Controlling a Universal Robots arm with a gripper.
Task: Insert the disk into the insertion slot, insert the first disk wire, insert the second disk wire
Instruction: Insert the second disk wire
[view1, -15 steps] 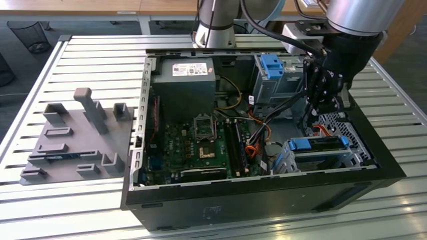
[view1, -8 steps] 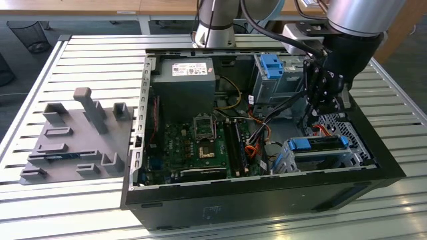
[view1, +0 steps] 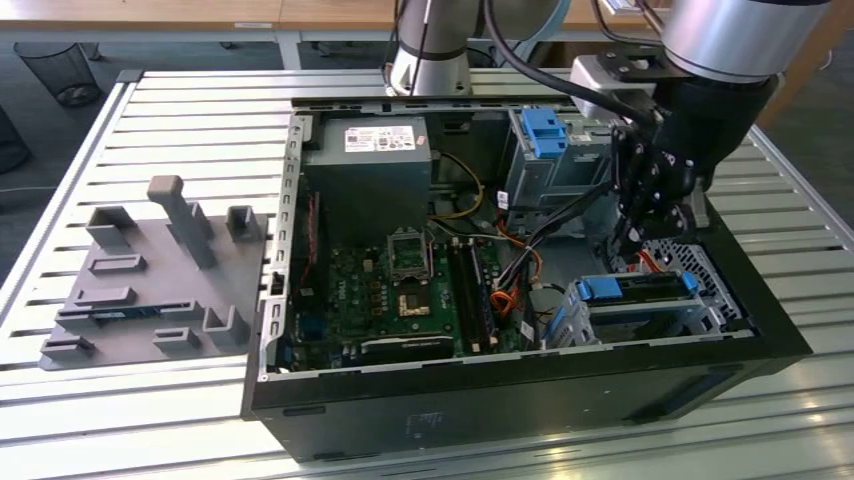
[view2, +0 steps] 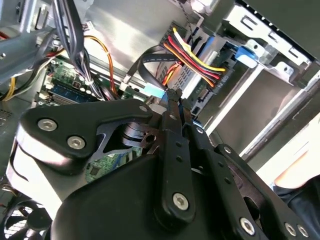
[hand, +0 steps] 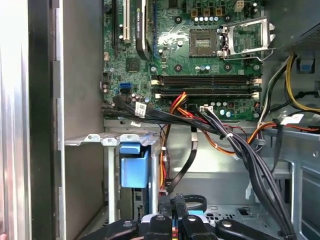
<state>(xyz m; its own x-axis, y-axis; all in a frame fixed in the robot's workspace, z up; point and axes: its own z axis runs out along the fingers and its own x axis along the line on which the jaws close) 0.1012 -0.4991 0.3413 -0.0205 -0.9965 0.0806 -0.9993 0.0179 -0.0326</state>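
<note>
The disk (view1: 638, 290), silver in a bright blue carrier, lies inside the insertion slot (view1: 697, 300), the low perforated cage at the case's near right corner. My gripper (view1: 634, 243) hangs just above the cage's inner end. In both wrist views the gripper (view2: 173, 96) (hand: 172, 202) is shut, its fingertips pressed together on the pale blue plug (view2: 155, 92) of a flat black disk wire (view2: 146, 59). A bundle of red, yellow and black wires (view2: 195, 56) ends in a black plug (view2: 212, 80) at the disk's rear edge. The blue carrier (hand: 134, 167) shows beside the fingertips.
The open computer case (view1: 534, 385) holds a motherboard (view1: 400, 290), a power supply (view1: 367, 165) and a taller grey cage with a blue latch (view1: 541, 130). Loose cables (hand: 240, 145) cross between board and cage. A grey fixture plate (view1: 160, 270) lies on the slatted table at the exterior view's left.
</note>
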